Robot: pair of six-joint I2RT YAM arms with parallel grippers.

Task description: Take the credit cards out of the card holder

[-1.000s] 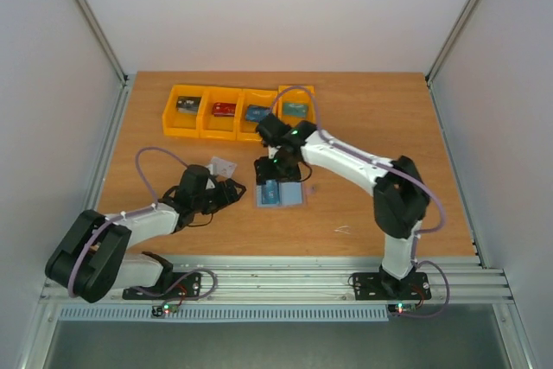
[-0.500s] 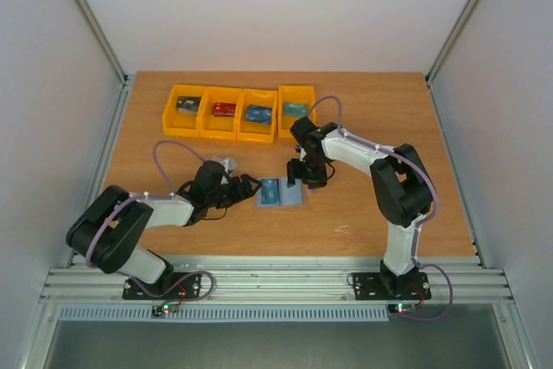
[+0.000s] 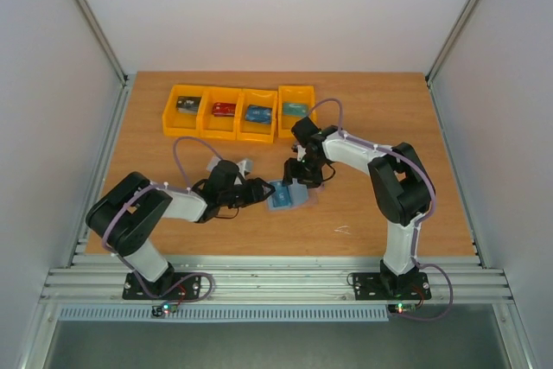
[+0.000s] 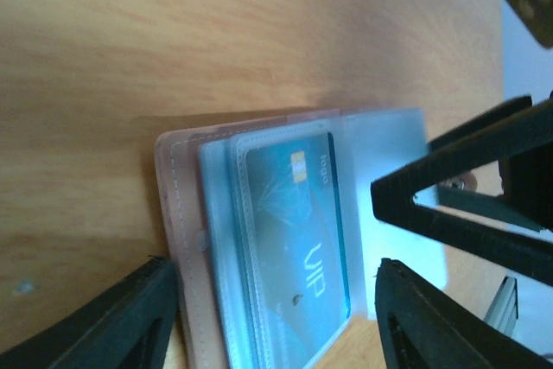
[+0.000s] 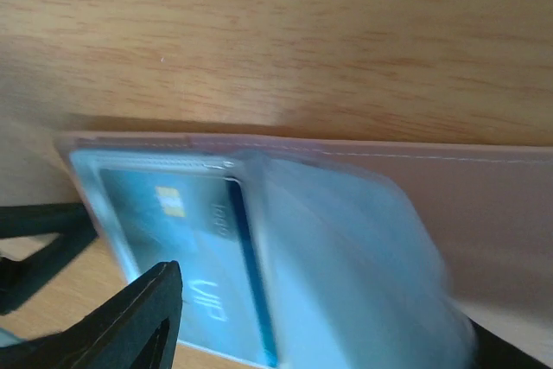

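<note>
The card holder [image 3: 287,195] lies open on the table, pinkish at its edge, light blue inside. In the left wrist view the card holder [image 4: 186,239] shows a teal credit card [image 4: 294,231] marked VIP in a clear sleeve. My left gripper [image 4: 272,334] is open and straddles the holder's near end; from above the left gripper [image 3: 262,192] is at its left edge. My right gripper [image 3: 300,175] is at the holder's back edge, at its right flap. In its own view the right gripper [image 5: 320,339] is open over a blurred pale flap [image 5: 346,257], beside the teal card [image 5: 173,239].
Several orange bins [image 3: 238,112] with small coloured items stand in a row at the back of the table. A pale card [image 3: 215,164] lies partly hidden behind my left wrist. The right arm's fingers [image 4: 467,205] reach into the left wrist view.
My left gripper has moved right up to the holder. My right gripper has shifted from over the holder to its right flap. The holder has turned slightly and its right flap is moving.
</note>
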